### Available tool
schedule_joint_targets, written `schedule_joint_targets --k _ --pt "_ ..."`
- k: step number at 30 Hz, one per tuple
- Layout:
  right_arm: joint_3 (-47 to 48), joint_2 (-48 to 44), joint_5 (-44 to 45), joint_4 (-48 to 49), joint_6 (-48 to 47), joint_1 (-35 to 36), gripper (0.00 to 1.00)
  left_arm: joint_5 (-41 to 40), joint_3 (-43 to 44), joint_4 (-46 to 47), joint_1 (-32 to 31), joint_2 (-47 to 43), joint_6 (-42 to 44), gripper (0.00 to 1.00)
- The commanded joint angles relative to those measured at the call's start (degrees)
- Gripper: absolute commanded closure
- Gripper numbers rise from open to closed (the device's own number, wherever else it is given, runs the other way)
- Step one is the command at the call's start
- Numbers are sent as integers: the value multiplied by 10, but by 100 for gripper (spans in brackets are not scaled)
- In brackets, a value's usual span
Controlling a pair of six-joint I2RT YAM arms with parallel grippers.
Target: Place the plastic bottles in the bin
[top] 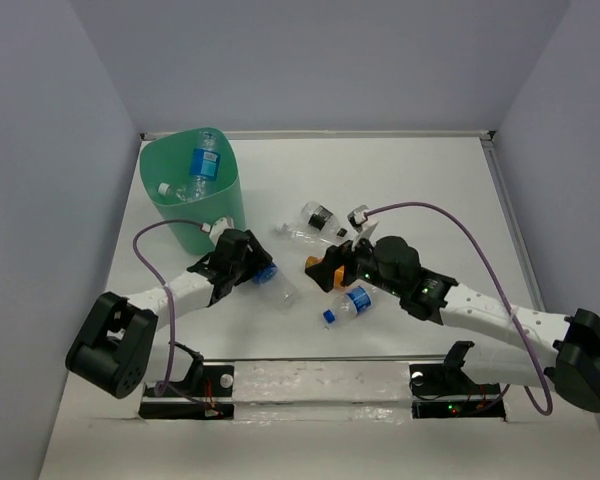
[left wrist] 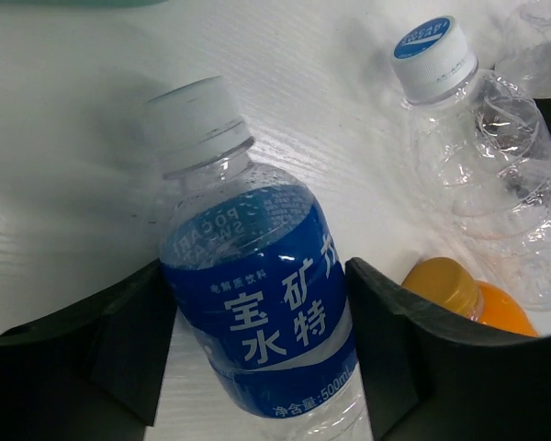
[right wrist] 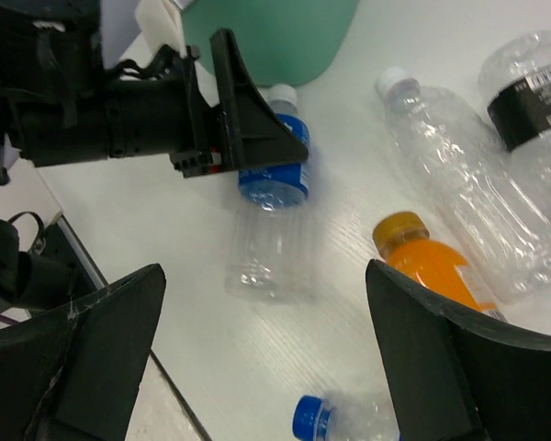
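A clear bottle with a blue label (left wrist: 257,322) and a white cap lies on the table between the fingers of my left gripper (left wrist: 253,266), which is closing on its labelled part. From above, that left gripper (top: 252,268) and its bottle (top: 277,283) sit just right of the mint-green bin (top: 180,205), which holds several bottles (top: 205,165). My right gripper (right wrist: 264,312) hovers open over the table. The orange bottle (right wrist: 432,266) lies beside its right finger, and a blue-capped bottle (right wrist: 314,418) lies below it. Above the orange bottle lie a crumpled clear bottle (right wrist: 459,184) and a black-labelled one (right wrist: 533,101).
Purple cables loop over both arms. The table's near edge with the arm bases (top: 320,385) runs along the bottom, and grey walls close in the sides and back.
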Motion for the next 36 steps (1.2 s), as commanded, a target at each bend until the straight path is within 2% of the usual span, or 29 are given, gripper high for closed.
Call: schedule_joint_targets --k 1,5,7,9,12,16,20,23,30,33,34,36 --pt "-27 -41 78 -57 53 2 5 -35 3 14 -3 -25 7 34" --pt "-71 -95 183 -160 180 2 3 -44 -12 -15 -6 -98 20 44" --pt "-105 -138 230 -186 227 2 2 -39 -10 -45 -14 -131 29 44" --pt "-118 -171 251 -253 290 2 1 -41 11 -91 -30 -182 40 44" --pt "-125 -233 264 -338 352 2 1 -71 68 -159 -51 -248 59 44" --pt "-154 -263 265 -377 412 2 0 -129 180 -213 -67 -294 107 44" --pt "-177 -246 267 -377 472 2 1 -210 304 -212 -67 -287 177 43" --pt "-182 -223 275 -364 487 2 0 -271 353 -186 -67 -251 222 43" --pt "-191 -262 260 -284 450 2 0 -381 456 -122 -51 -170 325 41" --pt "-205 -263 260 -274 464 2 0 -401 473 -104 0 -142 353 40" --pt "-206 -249 263 -274 472 2 0 -396 476 -104 44 -134 352 40" --pt "-207 -233 265 -271 480 2 0 -367 477 -105 89 -113 339 39"
